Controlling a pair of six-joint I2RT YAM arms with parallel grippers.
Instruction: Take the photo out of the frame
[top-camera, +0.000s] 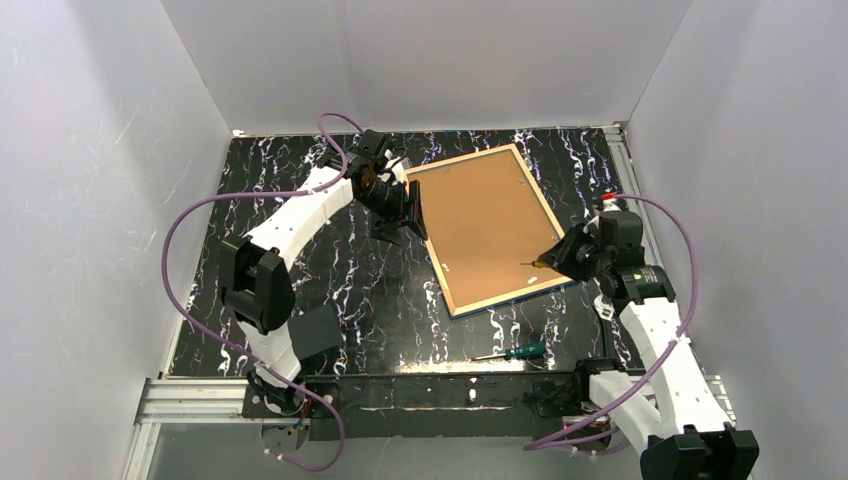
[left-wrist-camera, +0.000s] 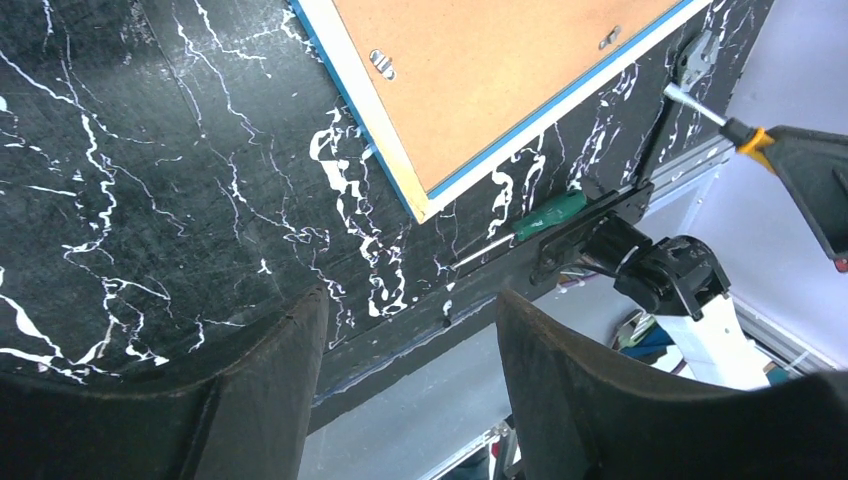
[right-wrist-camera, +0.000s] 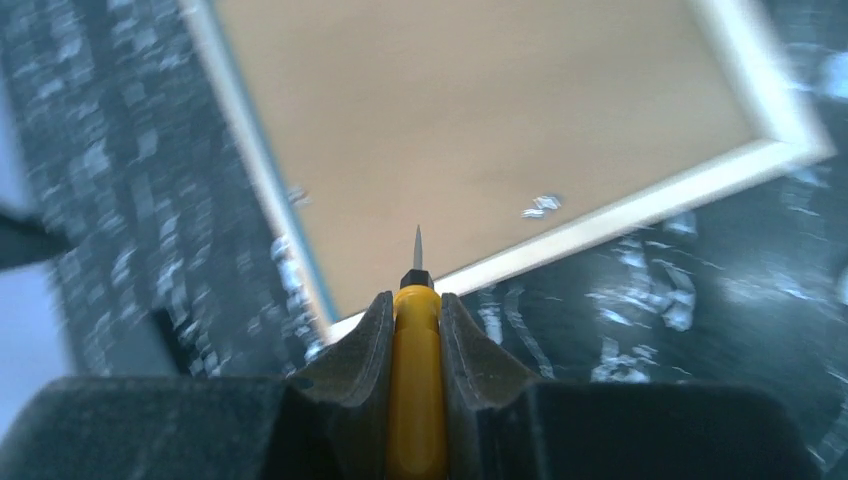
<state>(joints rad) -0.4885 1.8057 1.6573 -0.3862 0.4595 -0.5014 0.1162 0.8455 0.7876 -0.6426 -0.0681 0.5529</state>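
The frame (top-camera: 500, 298) lies face down on the black marbled table, its light wood back and thin blue edge showing. The plain brown backing board (top-camera: 485, 220) fills it, so the photo is hidden. My left gripper (top-camera: 412, 210) is open and empty at the frame's left edge, near the far corner. My right gripper (top-camera: 562, 256) is shut on a yellow-handled screwdriver (right-wrist-camera: 417, 340). The screwdriver's tip hovers over the board near the frame's near right corner. A small metal clip (right-wrist-camera: 541, 206) sits on the board beside the tip. The frame (left-wrist-camera: 410, 195) also shows in the left wrist view.
A green-handled screwdriver (top-camera: 520, 351) lies on the table near the front edge, between the arm bases; it also shows in the left wrist view (left-wrist-camera: 545, 215). Grey walls close in the table on three sides. A metal rail (top-camera: 200, 400) runs along the front.
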